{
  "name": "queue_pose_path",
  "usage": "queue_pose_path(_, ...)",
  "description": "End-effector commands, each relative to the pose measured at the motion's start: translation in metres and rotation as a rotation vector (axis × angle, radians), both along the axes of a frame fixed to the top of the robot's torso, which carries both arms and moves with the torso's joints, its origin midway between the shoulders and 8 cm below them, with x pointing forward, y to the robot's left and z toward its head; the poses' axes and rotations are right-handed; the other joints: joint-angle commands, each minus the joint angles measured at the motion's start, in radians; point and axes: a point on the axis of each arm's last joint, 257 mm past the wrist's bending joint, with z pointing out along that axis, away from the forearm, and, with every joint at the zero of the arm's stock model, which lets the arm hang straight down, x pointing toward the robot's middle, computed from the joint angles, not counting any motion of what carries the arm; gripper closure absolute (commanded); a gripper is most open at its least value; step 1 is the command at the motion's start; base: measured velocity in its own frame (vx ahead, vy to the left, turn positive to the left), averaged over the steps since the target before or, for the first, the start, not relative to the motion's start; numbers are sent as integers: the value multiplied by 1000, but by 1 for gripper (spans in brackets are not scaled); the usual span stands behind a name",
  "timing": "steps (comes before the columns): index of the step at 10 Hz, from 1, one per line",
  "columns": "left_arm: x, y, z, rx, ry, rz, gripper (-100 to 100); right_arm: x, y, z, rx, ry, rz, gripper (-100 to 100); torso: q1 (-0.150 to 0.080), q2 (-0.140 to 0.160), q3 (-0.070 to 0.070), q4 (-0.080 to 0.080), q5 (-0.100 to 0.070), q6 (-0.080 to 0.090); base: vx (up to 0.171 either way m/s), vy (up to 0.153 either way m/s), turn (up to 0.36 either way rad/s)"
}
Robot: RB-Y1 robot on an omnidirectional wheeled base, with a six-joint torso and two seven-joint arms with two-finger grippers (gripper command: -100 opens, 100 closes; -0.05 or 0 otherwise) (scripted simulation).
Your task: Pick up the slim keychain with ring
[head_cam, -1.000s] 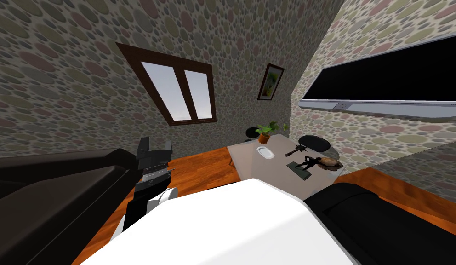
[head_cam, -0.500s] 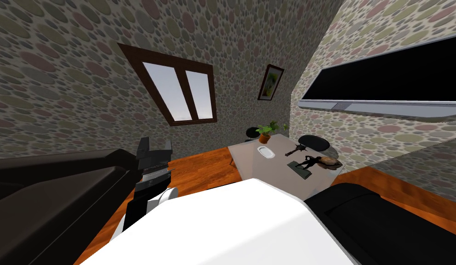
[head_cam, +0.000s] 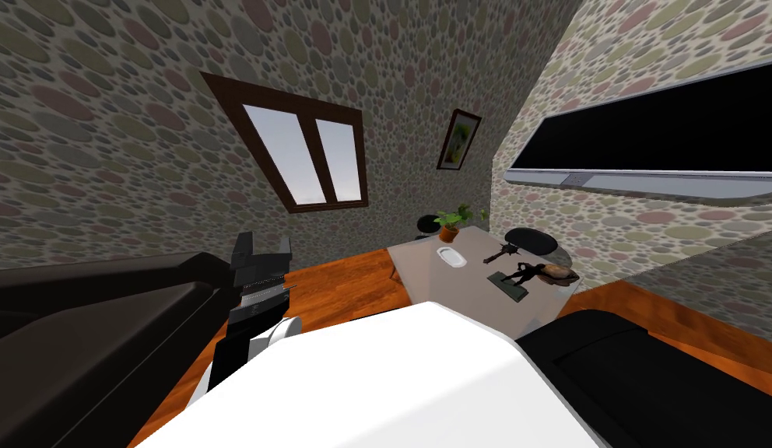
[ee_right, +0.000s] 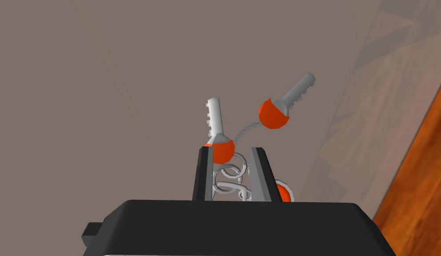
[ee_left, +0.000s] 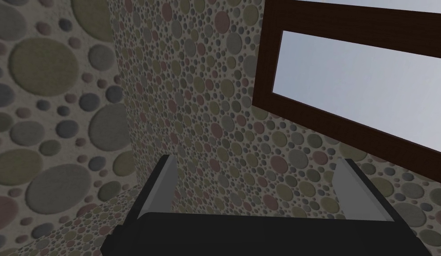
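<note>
The grey-brown table (head_cam: 454, 284) stands ahead to the right. Its near-left edge meets open wooden floor (head_cam: 338, 288). My own dark arms bound the left and the near right. The right gripper (ee_right: 231, 152) is clenched, its fingers narrowly apart, grasping the keychain (ee_right: 224, 150) by its rings. Two orange-headed keys stick out past the fingertips over the table top, near its edge; whether they touch it I cannot tell. The left gripper (ee_left: 256, 162) is held up beside my own dark arm, released, fingers wide apart, holding nothing.
</note>
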Motion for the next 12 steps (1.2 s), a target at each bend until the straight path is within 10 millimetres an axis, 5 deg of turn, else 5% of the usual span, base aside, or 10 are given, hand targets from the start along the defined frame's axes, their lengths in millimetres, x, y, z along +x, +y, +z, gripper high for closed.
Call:
queue_pose_path(1,0,0,0,0,0,0,0,-3,-3,-1,6,4,-1,100,0,0,0,0,0,0,-3,45,-9)
queue_pose_path(10,0,0,0,0,0,0,0,5,-50,21,-16,-13,-8,100,1,0,0,0,0,1,4,48,-15)
queue_pose_path(12,0,0,0,0,0,0,0,1,-46,19,-11,-5,3,100,0,0,0,0,0,1,4,24,-3)
